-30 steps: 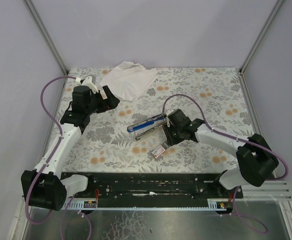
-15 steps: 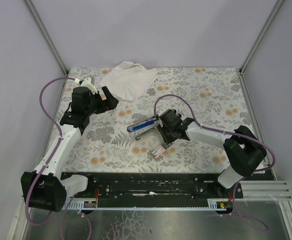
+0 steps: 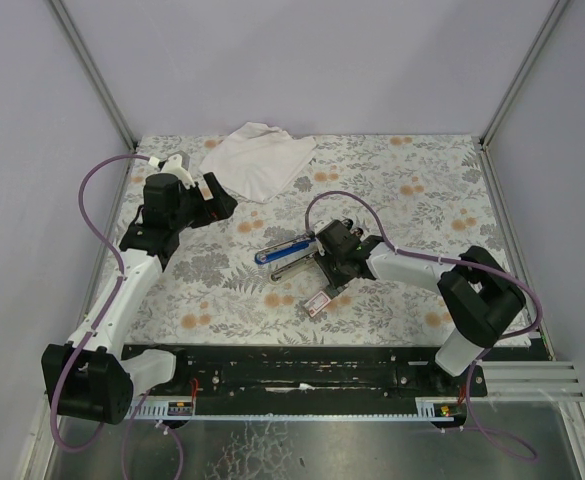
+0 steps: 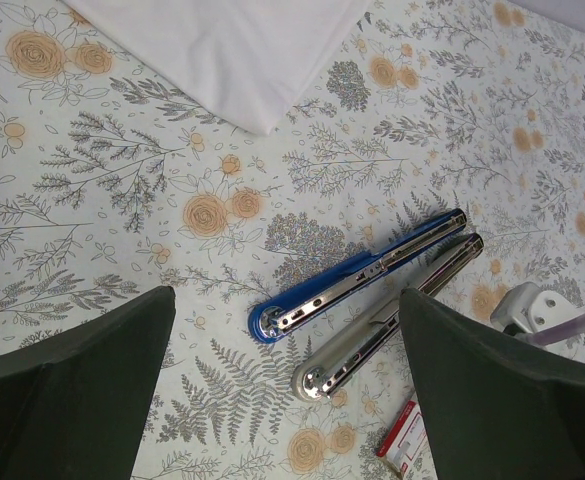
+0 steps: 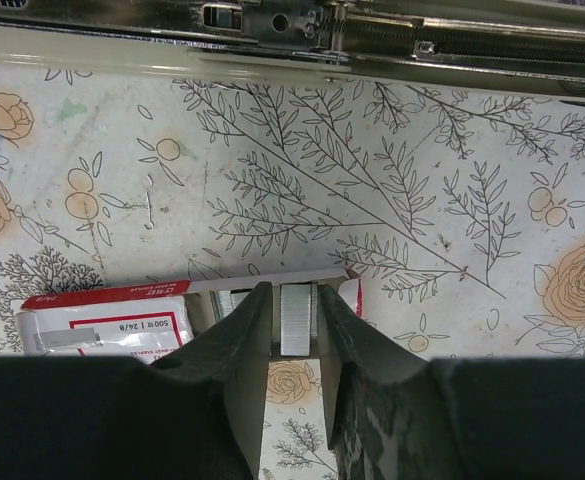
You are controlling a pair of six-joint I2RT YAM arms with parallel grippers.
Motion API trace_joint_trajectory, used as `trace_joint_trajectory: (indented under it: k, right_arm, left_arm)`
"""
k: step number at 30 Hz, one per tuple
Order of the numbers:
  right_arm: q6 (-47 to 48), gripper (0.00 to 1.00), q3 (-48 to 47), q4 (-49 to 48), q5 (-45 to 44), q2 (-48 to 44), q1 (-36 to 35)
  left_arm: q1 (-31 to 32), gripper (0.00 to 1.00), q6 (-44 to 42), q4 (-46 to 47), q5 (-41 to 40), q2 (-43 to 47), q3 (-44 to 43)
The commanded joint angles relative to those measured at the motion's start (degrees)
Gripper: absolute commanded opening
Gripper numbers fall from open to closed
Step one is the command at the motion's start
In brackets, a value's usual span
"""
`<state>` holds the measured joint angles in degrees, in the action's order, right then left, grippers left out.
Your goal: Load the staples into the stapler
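One staple strip [image 5: 295,325] pinched in right gripper [image 5: 294,298].

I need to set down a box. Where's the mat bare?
Bare: the far right corner beyond the right arm, and the near left between the left arm and the staple box. Crowded: the centre, with blue stapler, silver stapler, box and right gripper pinching staples.

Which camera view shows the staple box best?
Right wrist: the staple box sits close, label visible, a staple strip inside the right hand. Top external shows it tiny; left wrist cuts it off at the bottom edge.
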<state>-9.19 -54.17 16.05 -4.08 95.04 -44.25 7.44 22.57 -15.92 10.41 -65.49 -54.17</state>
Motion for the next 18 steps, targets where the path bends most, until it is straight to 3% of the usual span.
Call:
trace_joint_trajectory:
  k: [1,10,18]
  right_arm:
    - [1.2,0.31,-2.6,-1.3,-1.8,-0.1,-0.6]
    - [2.0,0.27,-1.8,-1.4,-2.2,1.6,-0.7]
    - [1.8,0.18,-2.5,-0.8,-1.4,0.6,-0.9]
  left_arm:
    - [-0.4,0.93,-0.9,1.1,-0.6,0.9,0.5]
    - [-0.6,0.93,-0.8,1.2,-0.3,0.9,0.6]
    - [-0.7,0.93,-0.5,1.4,0.8,0.4,0.8]
